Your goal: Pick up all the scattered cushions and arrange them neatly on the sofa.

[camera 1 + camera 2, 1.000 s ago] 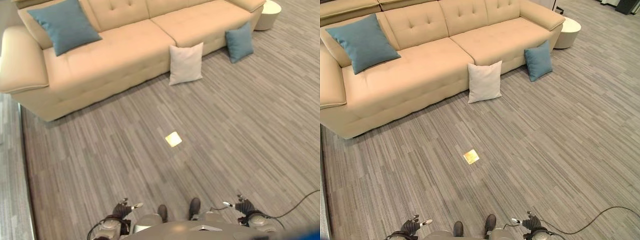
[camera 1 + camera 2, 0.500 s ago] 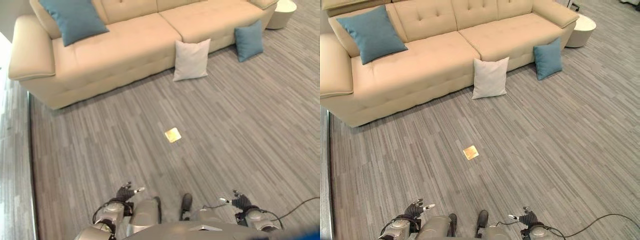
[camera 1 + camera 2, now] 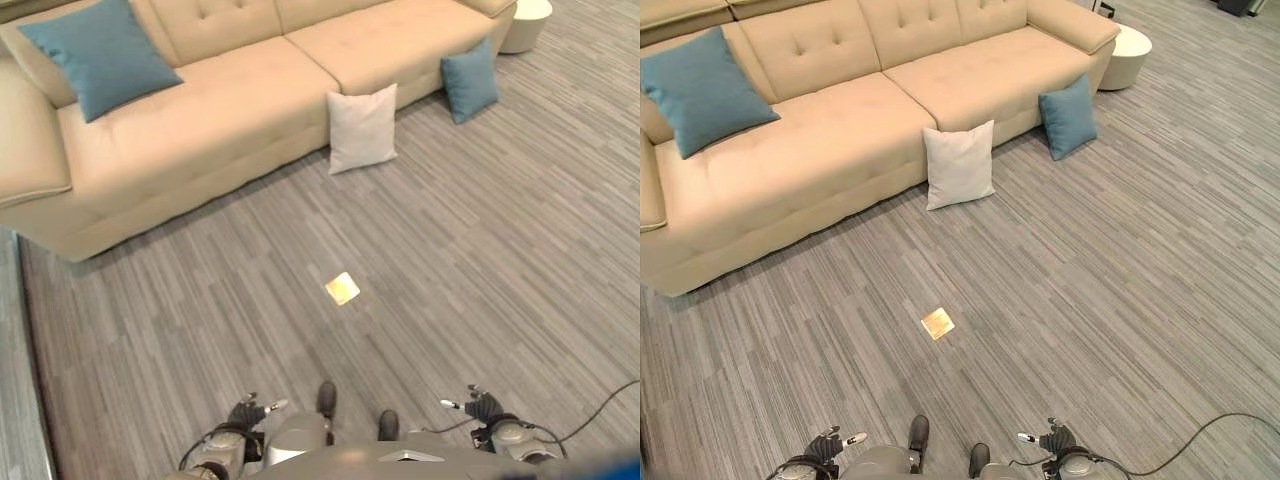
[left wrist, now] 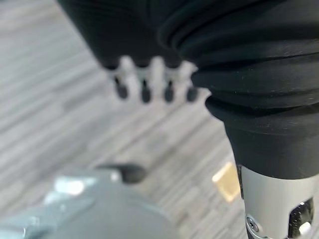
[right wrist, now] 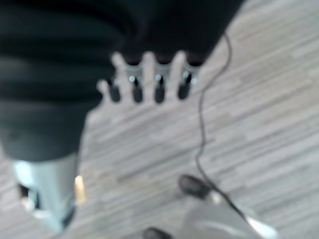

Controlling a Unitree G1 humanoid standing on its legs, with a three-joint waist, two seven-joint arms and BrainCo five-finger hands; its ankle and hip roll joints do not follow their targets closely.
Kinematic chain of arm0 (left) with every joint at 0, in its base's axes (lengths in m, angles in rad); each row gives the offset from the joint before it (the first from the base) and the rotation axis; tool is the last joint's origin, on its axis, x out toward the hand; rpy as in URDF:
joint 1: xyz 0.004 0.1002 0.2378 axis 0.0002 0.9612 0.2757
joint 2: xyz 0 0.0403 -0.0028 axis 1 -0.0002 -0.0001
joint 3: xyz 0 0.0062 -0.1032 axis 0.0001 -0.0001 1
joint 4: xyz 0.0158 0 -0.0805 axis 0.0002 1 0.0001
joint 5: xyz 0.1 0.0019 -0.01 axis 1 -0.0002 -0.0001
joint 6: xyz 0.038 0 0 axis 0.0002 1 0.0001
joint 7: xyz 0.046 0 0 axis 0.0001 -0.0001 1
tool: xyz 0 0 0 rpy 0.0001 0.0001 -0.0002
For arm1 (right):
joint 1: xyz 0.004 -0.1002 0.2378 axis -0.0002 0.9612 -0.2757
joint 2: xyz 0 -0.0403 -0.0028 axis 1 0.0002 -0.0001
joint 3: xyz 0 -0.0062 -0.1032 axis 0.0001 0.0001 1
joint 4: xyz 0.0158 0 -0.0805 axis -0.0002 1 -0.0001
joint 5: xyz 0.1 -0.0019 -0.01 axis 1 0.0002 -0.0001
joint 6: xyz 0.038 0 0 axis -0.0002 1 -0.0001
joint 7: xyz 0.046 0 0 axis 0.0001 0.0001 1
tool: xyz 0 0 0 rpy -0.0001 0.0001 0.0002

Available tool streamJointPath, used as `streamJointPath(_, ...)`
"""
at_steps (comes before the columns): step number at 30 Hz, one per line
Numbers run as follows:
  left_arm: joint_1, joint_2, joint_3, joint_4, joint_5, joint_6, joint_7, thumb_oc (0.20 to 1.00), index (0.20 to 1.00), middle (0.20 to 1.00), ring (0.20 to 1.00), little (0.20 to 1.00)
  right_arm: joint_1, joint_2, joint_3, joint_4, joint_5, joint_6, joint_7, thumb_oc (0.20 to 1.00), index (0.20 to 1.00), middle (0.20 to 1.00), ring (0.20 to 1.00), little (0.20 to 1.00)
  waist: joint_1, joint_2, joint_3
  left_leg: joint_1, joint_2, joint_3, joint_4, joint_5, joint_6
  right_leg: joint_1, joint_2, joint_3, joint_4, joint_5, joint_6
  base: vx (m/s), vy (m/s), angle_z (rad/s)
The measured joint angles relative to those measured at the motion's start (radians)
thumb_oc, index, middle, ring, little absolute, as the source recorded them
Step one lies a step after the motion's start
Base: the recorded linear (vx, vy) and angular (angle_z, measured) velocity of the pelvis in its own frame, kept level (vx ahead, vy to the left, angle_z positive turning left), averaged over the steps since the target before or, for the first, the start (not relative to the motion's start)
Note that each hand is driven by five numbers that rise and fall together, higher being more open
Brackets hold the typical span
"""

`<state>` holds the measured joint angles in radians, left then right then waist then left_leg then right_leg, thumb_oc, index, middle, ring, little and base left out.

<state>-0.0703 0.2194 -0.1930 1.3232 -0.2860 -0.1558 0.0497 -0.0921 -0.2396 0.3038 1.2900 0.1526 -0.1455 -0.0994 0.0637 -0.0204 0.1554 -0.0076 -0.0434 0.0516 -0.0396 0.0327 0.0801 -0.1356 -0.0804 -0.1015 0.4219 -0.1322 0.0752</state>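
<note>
Against sofa [image 3: 820, 170] front edge: white cushion [image 3: 959, 165] and teal cushion [image 3: 1067, 116] unmoved on carpet [image 3: 1120, 270]; whole view shifted, so camera motion only, approach stage. Third teal cushion [image 3: 702, 90] propped at sofa's left end. Left hand [image 4: 149, 82], right hand [image 5: 149, 79] relaxed, empty. Soft square cushions, tufted leather-like seat, striped low-pile floor.

1. Setting: a living-room or lounge-type space, furnished for sitting.
2. Evidence, upper left to upper centre of the frame: a long beige sofa [image 3: 840, 130] with a tufted backrest and padded arms.
3. Evidence, on and against the sofa: a teal cushion [image 3: 702, 90] on the seat, a white cushion [image 3: 959, 166] and a second teal cushion [image 3: 1067, 116] leaning at its base.
4. Upper right: a round cream side table [image 3: 1125, 55].
5. Flooring: grey striped carpet [image 3: 1120, 280] throughout.
</note>
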Motion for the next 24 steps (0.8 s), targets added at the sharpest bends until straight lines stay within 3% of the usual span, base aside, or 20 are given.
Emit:
streamJointPath(2,-0.012,0.011,-0.004,-0.003,0.000,0.000,0.000,1.000,1.000,1.000,1.000,1.000,-0.003,0.003,0.003,-0.010,0.000,0.000,0.000,1.000,1.000,1.000,1.000,1.000,-0.017,-0.008,0.002,0.038,-0.022,-0.006,0.003,-0.027,0.017,-0.089,-0.035,0.005,0.215,-0.011,0.025,0.21,0.092,0.06)
streamJointPath(4,-0.016,0.020,-0.002,-0.005,0.000,-0.004,0.000,1.000,1.000,1.000,1.000,1.000,-0.004,0.007,0.003,-0.017,-0.001,-0.001,0.000,1.000,1.000,1.000,1.000,1.000,-0.021,-0.013,0.004,0.083,-0.034,-0.007,-0.005,-0.047,0.019,-0.111,-0.033,0.039,0.230,-0.019,0.035,0.22,0.014,-0.02)
streamJointPath(5,-0.029,0.024,-0.002,-0.003,0.000,-0.005,0.000,1.000,1.000,1.000,1.000,1.000,-0.008,0.008,0.005,-0.027,-0.001,-0.001,0.001,1.000,1.000,1.000,1.000,1.000,-0.023,-0.016,0.002,0.104,-0.036,-0.004,-0.020,-0.056,0.008,-0.123,-0.036,0.036,0.194,-0.025,0.033,0.24,-0.047,-0.09)
streamJointPath(7,-0.034,0.031,-0.002,-0.004,0.000,-0.005,0.000,1.000,1.000,1.000,1.000,1.000,-0.022,0.010,0.019,-0.050,-0.002,-0.001,0.000,1.000,1.000,1.000,1.000,1.000,-0.022,-0.031,-0.005,0.133,-0.040,0.014,-0.050,-0.064,-0.002,-0.149,-0.058,-0.064,-0.049,0.005,0.025,0.26,-0.063,-0.23)
streamJointPath(8,-0.031,0.028,0.002,-0.004,0.000,-0.005,0.000,1.000,1.000,1.000,1.000,1.000,-0.026,0.011,0.019,-0.058,-0.002,-0.001,0.000,1.000,1.000,1.000,1.000,1.000,-0.021,-0.036,-0.007,0.139,-0.042,0.022,-0.050,-0.081,-0.009,-0.162,-0.061,-0.100,-0.171,0.060,0.034,0.37,-0.096,-0.22)
streamJointPath(9,-0.026,0.021,0.005,0.001,0.000,-0.004,-0.001,1.000,1.000,1.000,1.000,1.000,-0.030,0.017,0.018,-0.055,-0.002,-0.001,0.000,1.000,1.000,1.000,1.000,1.000,-0.033,-0.038,-0.005,0.161,-0.041,0.014,-0.050,-0.101,-0.017,-0.158,-0.048,-0.094,-0.298,0.140,0.034,0.38,-0.123,0.01)
streamJointPath(10,-0.024,0.021,0.006,0.006,0.000,-0.004,0.000,1.000,1.000,1.000,1.000,1.000,-0.027,0.027,0.017,-0.049,-0.002,0.000,0.001,1.000,1.000,1.000,1.000,1.000,-0.045,-0.042,-0.001,0.184,-0.041,0.000,-0.044,-0.129,-0.025,-0.154,-0.040,-0.072,-0.349,0.180,0.034,0.57,-0.245,0.46)
streamJointPath(12,-0.003,0.003,0.004,0.006,0.002,-0.004,0.000,1.000,1.000,1.000,1.000,1.000,-0.005,0.041,0.018,-0.019,-0.002,0.002,0.004,1.000,1.000,1.000,1.000,1.000,-0.055,-0.041,-0.003,0.249,-0.018,-0.053,-0.041,-0.175,-0.054,-0.088,-0.009,-0.080,-0.362,0.207,-0.002,0.37,-0.194,0.87)
streamJointPath(13,-0.005,-0.002,-0.005,0.002,0.003,-0.005,-0.002,1.000,1.000,1.000,1.000,1.000,0.022,0.041,0.018,-0.007,-0.002,0.003,0.005,1.000,1.000,1.000,1.000,1.000,-0.051,-0.042,-0.017,0.264,0.000,-0.110,0.013,-0.203,-0.080,-0.057,0.008,-0.073,-0.353,0.244,-0.054,0.20,-0.168,0.95)
streamJointPath(14,-0.003,-0.014,-0.004,0.002,0.003,-0.006,-0.002,1.000,1.000,1.000,1.000,1.000,0.031,0.036,0.017,-0.005,-0.001,0.003,0.006,1.000,1.000,1.000,1.000,1.000,-0.038,-0.041,-0.027,0.239,0.010,-0.123,0.079,-0.207,-0.086,-0.025,0.022,-0.075,-0.385,0.250,-0.091,0.25,-0.218,0.64)
streamJointPath(16,0.010,-0.018,0.007,0.002,0.003,-0.003,-0.004,1.000,1.000,1.000,1.000,1.000,0.027,0.026,0.008,-0.017,0.002,0.000,0.004,1.000,1.000,1.000,1.000,1.000,-0.017,-0.036,-0.030,0.182,0.029,-0.131,0.226,-0.209,-0.106,0.048,0.041,-0.089,-0.461,0.255,-0.106,0.16,-0.169,0.24)
streamJointPath(18,0.007,-0.012,0.006,0.001,0.002,-0.004,-0.005,1.000,1.000,1.000,1.000,1.000,0.024,0.021,0.002,-0.022,0.015,-0.002,0.004,1.000,1.000,1.000,1.000,1.000,-0.008,-0.049,-0.030,0.024,0.021,-0.134,0.548,-0.220,-0.163,0.094,0.047,-0.110,-0.498,0.249,-0.151,0.11,-0.137,0.32)
streamJointPath(19,0.001,-0.011,0.006,-0.004,0.002,-0.006,-0.005,1.000,1.000,1.000,1.000,1.000,0.014,0.017,0.003,-0.023,0.023,-0.003,0.003,1.000,1.000,1.000,1.000,1.000,0.002,-0.050,-0.029,-0.053,0.020,-0.140,0.652,-0.217,-0.170,0.107,0.054,-0.112,-0.502,0.235,-0.168,0.14,-0.117,0.03)
streamJointPath(20,-0.007,-0.009,0.005,-0.002,0.002,-0.004,-0.005,1.000,1.000,1.000,1.000,1.000,0.008,0.017,0.006,-0.025,0.023,-0.004,0.002,1.000,1.000,1.000,1.000,1.000,0.005,-0.053,-0.026,-0.097,0.025,-0.137,0.680,-0.216,-0.170,0.123,0.059,-0.120,-0.512,0.228,-0.176,0.15,-0.084,0.07)
streamJointPath(22,-0.022,0.001,0.004,-0.005,0.002,-0.004,-0.006,1.000,1.000,1.000,1.000,1.000,-0.002,0.023,0.018,-0.028,0.025,-0.004,0.000,1.000,1.000,1.000,1.000,1.000,0.007,-0.071,-0.007,-0.172,0.031,-0.111,0.609,-0.212,-0.164,0.153,0.062,-0.132,-0.512,0.194,-0.185,0.21,-0.049,0.14)
streamJointPath(24,-0.028,0.013,0.004,-0.005,0.002,-0.005,-0.006,1.000,1.000,1.000,1.000,1.000,-0.012,0.025,0.019,-0.022,0.033,-0.004,0.000,1.000,1.000,1.000,1.000,1.000,0.001,-0.081,0.014,-0.203,0.029,-0.074,0.381,-0.172,-0.148,0.184,0.064,-0.148,-0.518,0.157,-0.155,0.28,-0.003,0.15)
